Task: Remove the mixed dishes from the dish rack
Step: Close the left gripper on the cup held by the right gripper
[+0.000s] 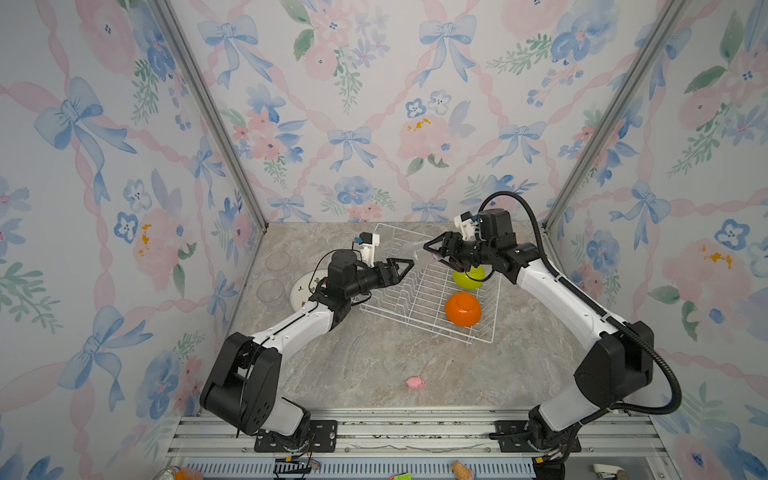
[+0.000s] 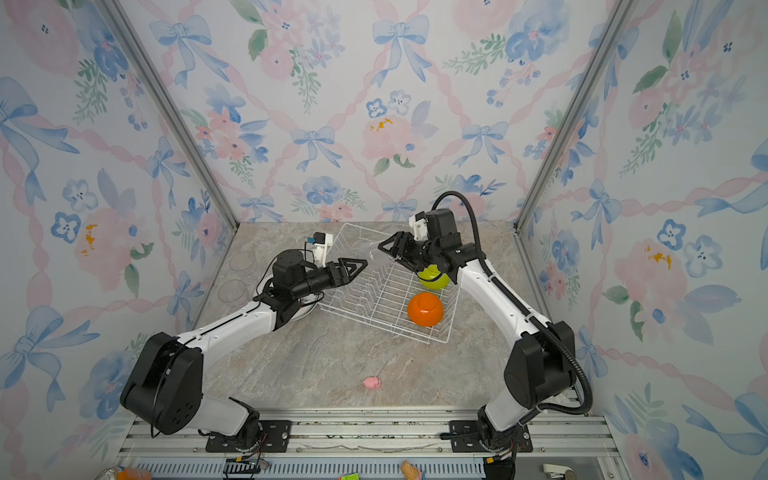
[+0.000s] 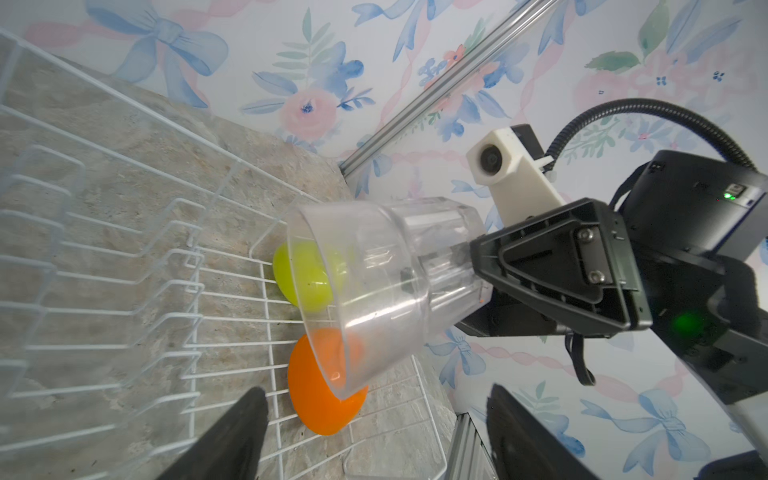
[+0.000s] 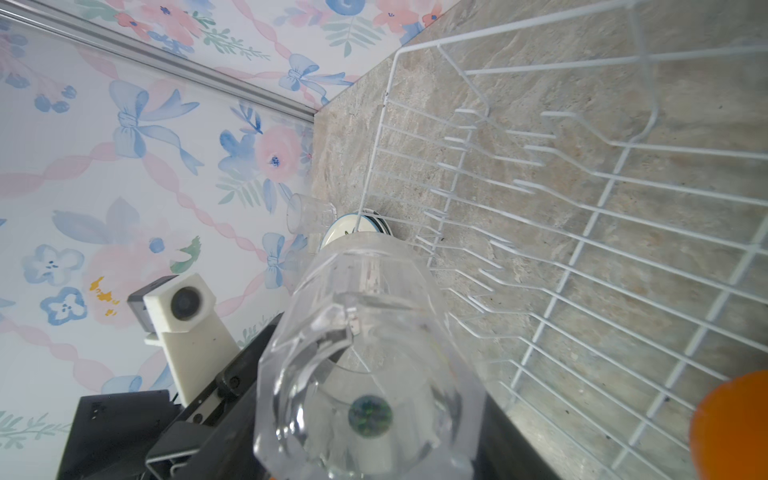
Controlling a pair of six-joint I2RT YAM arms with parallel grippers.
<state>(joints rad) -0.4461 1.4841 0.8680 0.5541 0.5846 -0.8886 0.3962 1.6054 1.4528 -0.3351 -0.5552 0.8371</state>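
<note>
Three glasses (image 1: 278, 262), two bowls (image 1: 462, 308), at least one plate (image 1: 301, 291).
Right fingers (image 3: 540, 270) clamp one glass (image 3: 374, 282) over the dish rack (image 1: 415, 299), both bowls inside; left fingers (image 3: 232, 440) apart, empty; two glasses, plate on the table (image 1: 374, 365).

right hand (image 1: 430, 249): over dish rack (image 1: 415, 299), held glass (image 3: 374, 291) in its grip | left hand (image 1: 409, 262): facing it, just beside the glass mouth | under right hand, in rack: first bowl (image 1: 468, 277), second bowl (image 1: 462, 308) just beside | behind left hand, on bench (image 1: 374, 365): plate (image 1: 301, 291), two glasses (image 1: 278, 262) | toy (image 1: 415, 382): well apart from both hands
</note>
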